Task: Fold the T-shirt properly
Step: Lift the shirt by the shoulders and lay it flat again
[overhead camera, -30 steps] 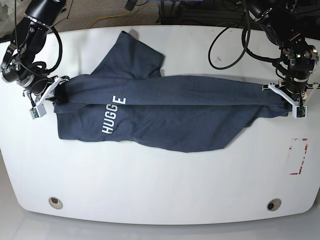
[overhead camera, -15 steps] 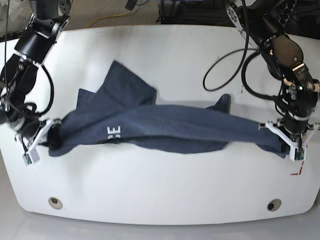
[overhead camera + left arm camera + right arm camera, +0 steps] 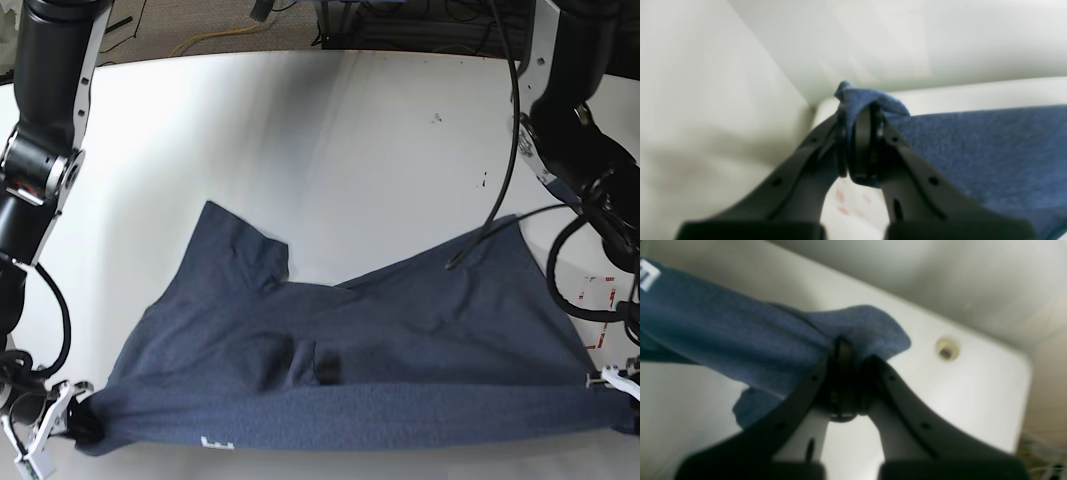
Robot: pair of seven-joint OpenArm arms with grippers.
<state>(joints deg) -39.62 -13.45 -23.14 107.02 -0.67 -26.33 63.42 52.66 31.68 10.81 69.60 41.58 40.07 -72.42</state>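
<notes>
The dark navy T-shirt (image 3: pixel 340 370) hangs stretched between my two grippers high over the front of the white table (image 3: pixel 300 140). Its rear part trails on the tabletop, and one sleeve (image 3: pixel 240 245) points to the back left. A scrap of white lettering (image 3: pixel 215 442) shows at the front fold. At the front left, my right gripper (image 3: pixel 50 430) is shut on a bunched corner of the T-shirt (image 3: pixel 740 336), the cloth pinched at the right gripper (image 3: pixel 846 373). At the front right, my left gripper (image 3: pixel 615 385) is shut on the opposite corner of the T-shirt (image 3: pixel 990 150), with fabric poking out past the left gripper (image 3: pixel 860 140).
Red tape marks (image 3: pixel 600 290) lie on the table at the right, under the left arm. A black cable (image 3: pixel 500 190) hangs from that arm over the shirt's right part. A round hole (image 3: pixel 947 348) sits in the table near the front left corner.
Both grippers have drawn the T-shirt toward the table's front edge, keeping their hold. The shirt has spread out behind the taut front fold, and most of the lettering has gone from sight.
</notes>
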